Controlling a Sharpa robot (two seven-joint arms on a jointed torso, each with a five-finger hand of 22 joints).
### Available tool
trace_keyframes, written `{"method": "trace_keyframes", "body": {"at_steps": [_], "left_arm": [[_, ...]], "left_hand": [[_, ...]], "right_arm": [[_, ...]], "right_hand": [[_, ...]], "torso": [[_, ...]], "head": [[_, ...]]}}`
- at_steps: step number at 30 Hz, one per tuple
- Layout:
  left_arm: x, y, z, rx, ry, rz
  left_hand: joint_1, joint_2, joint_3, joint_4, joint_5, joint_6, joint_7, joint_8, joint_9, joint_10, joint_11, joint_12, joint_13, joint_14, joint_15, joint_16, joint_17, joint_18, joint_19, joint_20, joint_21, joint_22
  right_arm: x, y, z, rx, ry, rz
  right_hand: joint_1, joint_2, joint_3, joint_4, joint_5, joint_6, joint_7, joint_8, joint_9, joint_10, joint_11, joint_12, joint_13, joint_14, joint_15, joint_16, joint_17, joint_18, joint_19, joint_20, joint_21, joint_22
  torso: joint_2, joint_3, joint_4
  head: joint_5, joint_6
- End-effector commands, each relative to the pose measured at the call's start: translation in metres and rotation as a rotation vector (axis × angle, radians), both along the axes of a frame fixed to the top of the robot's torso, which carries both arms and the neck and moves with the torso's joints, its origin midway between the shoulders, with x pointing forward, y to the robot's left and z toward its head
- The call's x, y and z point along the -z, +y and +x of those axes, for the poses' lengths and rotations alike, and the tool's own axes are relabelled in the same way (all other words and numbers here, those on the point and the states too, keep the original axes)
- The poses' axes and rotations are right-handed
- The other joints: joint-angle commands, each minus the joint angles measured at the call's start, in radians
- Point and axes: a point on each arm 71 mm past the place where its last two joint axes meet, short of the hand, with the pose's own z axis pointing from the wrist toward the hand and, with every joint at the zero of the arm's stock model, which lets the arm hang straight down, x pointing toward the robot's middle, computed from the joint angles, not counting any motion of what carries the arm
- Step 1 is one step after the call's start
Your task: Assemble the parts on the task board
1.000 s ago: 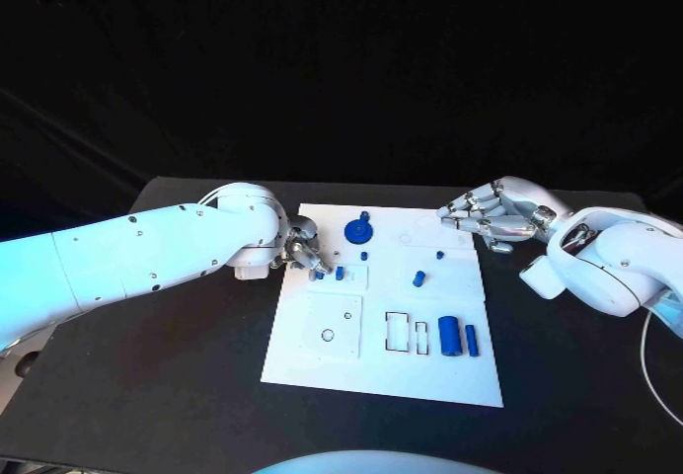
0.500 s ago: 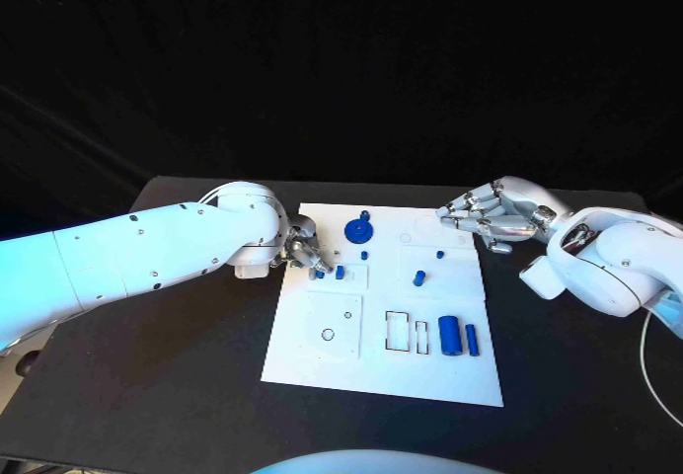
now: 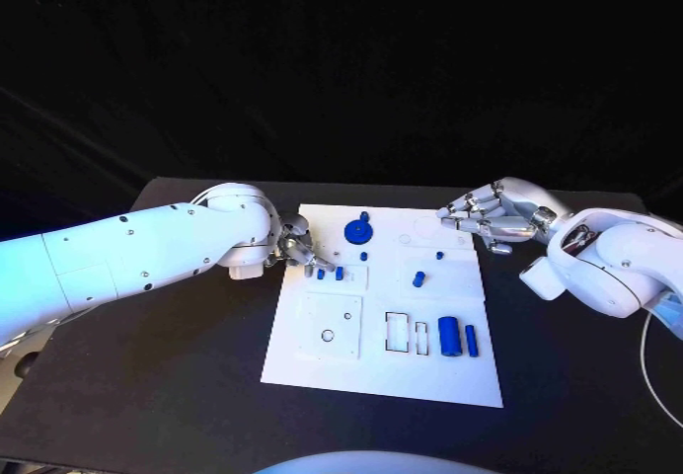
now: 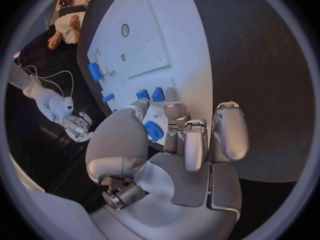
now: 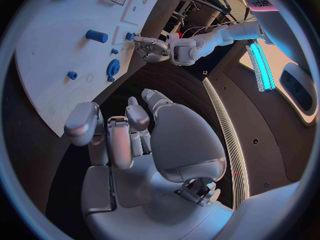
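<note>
— Where's the left hand (image 3: pixel 299 249) right now?

— Over the left part of the task board (image 3: pixel 348 367), towards its far half, fingertips above the board itself, right beside two small blue parts (image 3: pixel 331 274) standing there. From its wrist camera the fingers (image 4: pixel 187 138) are bent forward over those same two pieces (image 4: pixel 151 95). I can't tell whether it's actually pinching anything; the fingertips hide the spot.

— And the other one?

— The right hand (image 3: pixel 492 217) hangs off the far-right corner of the board, over the black counter (image 3: pixel 171 395), not touching any piece. Its fingers (image 5: pixel 113 138) are curled in loosely with nothing between them.

— What's on the board itself?

— A blue gear (image 3: pixel 359 232) sits near the far edge, with a small blue peg (image 3: pixel 364 215) just beyond it. A little blue piece (image 3: pixel 364 256) lies just on the near side of the gear. Towards the middle there's a short blue cylinder (image 3: pixel 420 278), tilted, and a tiny blue stud (image 3: pixel 438 255) near it. Closer to us, on the right side, a thick blue cylinder (image 3: pixel 448 337) lies lengthwise with a thin blue bar (image 3: pixel 471 341) just beside it, and two outlined rectangular slots (image 3: pixel 410 333) to their left. The left part of the board carries a square white plate (image 3: pixel 331 321) with a round hole (image 3: pixel 328 336) in it.
</note>
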Motion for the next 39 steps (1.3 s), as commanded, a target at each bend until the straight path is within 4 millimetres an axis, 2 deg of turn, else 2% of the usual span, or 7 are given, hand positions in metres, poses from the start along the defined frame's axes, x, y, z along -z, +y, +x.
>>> {"method": "trace_keyframes", "body": {"at_steps": [1,8,13,17,20,35,39], "left_arm": [[-0.005,0.002,0.003,-0.071,-0.050,-0.181],[-0.015,0.002,0.004,-0.045,-0.133,-0.394],[-0.027,-0.008,0.003,0.057,-0.266,-0.542],[-0.030,-0.014,0.004,0.117,-0.375,-0.518],[-0.027,-0.020,0.004,0.167,-0.436,-0.500],[-0.008,-0.058,-0.002,0.350,-0.572,-0.483],[-0.003,-0.062,0.000,0.365,-0.562,-0.409]], "left_hand": [[-0.003,0.017,-0.029,0.001,-0.003,-0.009,0.003,-0.004,-0.003,-0.013,0.002,-0.014,-0.015,0.105,0.000,0.002,0.263,-0.006,0.025,-0.004,-0.026,0.094],[0.008,0.070,-0.080,0.001,0.004,-0.058,0.025,-0.022,-0.023,-0.114,0.020,-0.146,-0.158,0.095,0.014,-0.020,0.232,0.028,-0.038,0.007,-0.218,-0.008],[0.109,0.097,-0.109,-0.001,0.010,-0.164,0.086,-0.048,-0.055,-0.289,0.078,-0.252,-0.241,-0.067,0.066,-0.301,-0.090,0.102,-0.251,0.051,-0.750,-0.305],[0.358,0.082,-0.066,-0.100,0.010,-0.297,0.155,-0.107,-0.109,-0.460,0.150,-0.379,-0.335,-0.334,0.138,-0.702,-0.474,0.096,-0.338,0.100,-0.895,-0.407],[0.477,0.067,-0.004,-0.151,-0.024,-0.317,0.167,-0.134,-0.152,-0.509,0.163,-0.459,-0.415,-0.373,0.142,-0.779,-0.540,0.107,-0.356,0.115,-0.956,-0.461],[0.542,-0.008,0.057,-0.207,-0.042,-0.163,0.135,-0.255,-0.337,-0.410,0.143,-0.570,-0.642,-0.264,0.114,-0.770,-0.613,0.114,-0.250,0.099,-0.953,-0.486],[0.528,-0.002,0.053,-0.197,-0.040,-0.123,0.122,-0.270,-0.360,-0.378,0.129,-0.572,-0.672,-0.107,0.102,-0.508,-0.377,0.115,-0.164,0.088,-0.907,-0.464]], "right_arm": [[0.000,0.000,0.000,0.000,-0.003,0.003],[0.000,-0.001,0.000,0.005,-0.007,0.001],[0.000,-0.001,0.000,0.008,-0.009,-0.001],[0.000,-0.002,-0.001,0.010,-0.011,-0.001],[0.000,-0.002,0.000,0.012,-0.012,-0.001],[-0.002,-0.002,0.000,0.017,-0.067,-0.004],[-0.002,-0.001,0.000,0.016,-0.069,-0.002]], "right_hand": [[0.005,-0.005,0.006,0.000,0.006,-0.005,0.000,0.004,-0.001,-0.007,0.001,-0.007,-0.001,0.062,-0.008,-0.005,0.064,0.016,-0.010,0.000,-0.005,-0.002],[0.005,-0.005,0.007,0.000,0.006,-0.005,0.000,0.004,-0.001,-0.008,0.001,-0.007,-0.002,0.061,-0.008,-0.006,0.064,0.017,-0.011,0.000,-0.006,-0.002],[0.005,-0.004,0.008,0.000,0.006,-0.006,0.000,0.004,-0.001,-0.007,0.001,-0.007,-0.001,0.062,-0.008,-0.006,0.064,0.017,-0.011,0.000,-0.006,-0.002],[0.004,-0.003,0.009,0.001,0.006,-0.005,0.000,0.004,-0.001,-0.007,0.001,-0.006,-0.001,0.062,-0.008,-0.006,0.065,0.016,-0.010,0.000,-0.006,-0.002],[0.004,-0.002,0.009,0.001,0.007,-0.005,0.000,0.004,-0.001,-0.007,0.001,-0.007,-0.002,0.062,-0.008,-0.006,0.064,0.017,-0.011,0.000,-0.006,-0.003],[0.006,0.001,0.014,0.001,0.008,-0.006,0.000,0.004,-0.001,-0.007,0.001,-0.005,-0.001,0.062,-0.008,-0.005,0.066,0.017,-0.011,0.000,-0.007,-0.004],[0.006,0.001,0.014,0.001,0.008,-0.006,0.000,0.004,-0.001,-0.007,0.001,-0.005,-0.001,0.062,-0.008,-0.005,0.066,0.017,-0.011,0.000,-0.007,-0.004]], "torso": [[0.000,0.0005,0.0003],[0.001,0.0004,0.0000],[0.000,-0.0002,0.0017],[0.000,-0.0002,0.0016],[0.001,-0.0002,-0.0002],[0.005,-0.0036,-0.0050],[0.005,-0.0039,-0.0050]], "head": [[-0.005,0.003],[-0.009,0.007],[-0.007,0.009],[-0.008,0.010],[-0.012,0.014],[-0.028,0.025],[-0.029,0.030]]}}
